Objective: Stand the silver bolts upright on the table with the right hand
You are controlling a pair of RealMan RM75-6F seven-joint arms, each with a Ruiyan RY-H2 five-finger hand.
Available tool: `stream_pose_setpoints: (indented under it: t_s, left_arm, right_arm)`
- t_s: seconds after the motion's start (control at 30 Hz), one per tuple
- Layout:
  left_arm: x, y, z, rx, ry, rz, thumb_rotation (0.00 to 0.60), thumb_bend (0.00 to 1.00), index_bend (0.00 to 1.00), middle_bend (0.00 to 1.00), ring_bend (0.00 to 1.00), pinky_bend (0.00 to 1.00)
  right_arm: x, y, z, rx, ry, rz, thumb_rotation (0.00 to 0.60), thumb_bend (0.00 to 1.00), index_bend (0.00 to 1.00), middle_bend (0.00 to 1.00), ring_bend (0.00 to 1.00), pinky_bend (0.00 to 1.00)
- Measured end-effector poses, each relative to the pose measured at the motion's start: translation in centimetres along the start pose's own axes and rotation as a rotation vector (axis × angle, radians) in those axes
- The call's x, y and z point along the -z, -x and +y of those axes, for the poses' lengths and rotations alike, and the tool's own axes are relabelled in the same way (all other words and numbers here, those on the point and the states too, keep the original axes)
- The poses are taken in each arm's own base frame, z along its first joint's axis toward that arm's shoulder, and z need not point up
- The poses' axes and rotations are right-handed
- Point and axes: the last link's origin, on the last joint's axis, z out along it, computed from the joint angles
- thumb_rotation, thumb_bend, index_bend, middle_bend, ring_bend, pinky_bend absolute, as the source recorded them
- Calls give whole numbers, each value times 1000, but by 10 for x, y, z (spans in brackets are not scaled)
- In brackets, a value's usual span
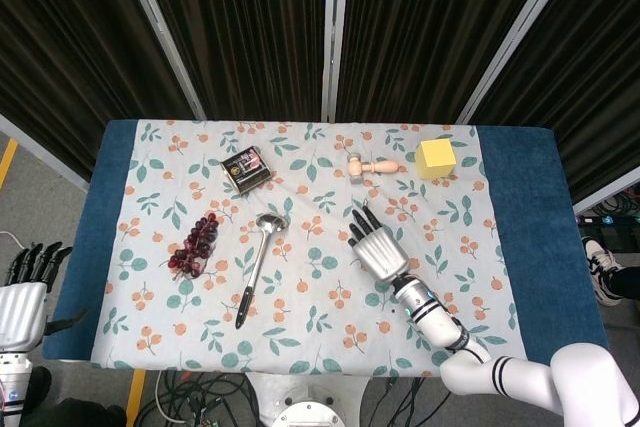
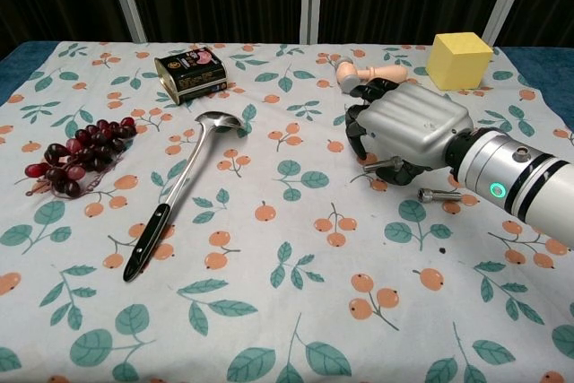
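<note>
One silver bolt [image 2: 438, 195] lies flat at the table's [image 2: 269, 329] four o'clock; another pokes out beneath the right hand [image 2: 405, 134], fingers curled down over it, grip unclear. None visibly stands yet. Left hand [image 1: 22, 292] idles, fingers apart.

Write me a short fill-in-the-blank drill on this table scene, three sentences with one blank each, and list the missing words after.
1. The right hand curls its fingers down over a silver bolt that lies on its ____.
2. The ladle with the black handle lies to the right of the bunch of ____.
3. The cube near the far edge of the table is ____ in colour.

Missing words: side; grapes; yellow
</note>
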Motion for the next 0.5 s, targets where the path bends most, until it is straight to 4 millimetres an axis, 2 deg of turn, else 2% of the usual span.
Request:
stream_pose_setpoints:
  t_s: [0.2, 0.5]
  left_arm:
    - [-1, -1, 1, -3, 5, 12, 600, 0, 146, 87, 0, 0]
    - [-1, -1, 1, -3, 7, 16, 600, 0, 146, 87, 0, 0]
  right_arm:
    - [-3, 5, -1, -2, 4, -20, 600, 259, 483, 218, 0, 0]
    - [-2, 7, -2, -25, 10, -21, 600, 349, 588, 248, 0, 0]
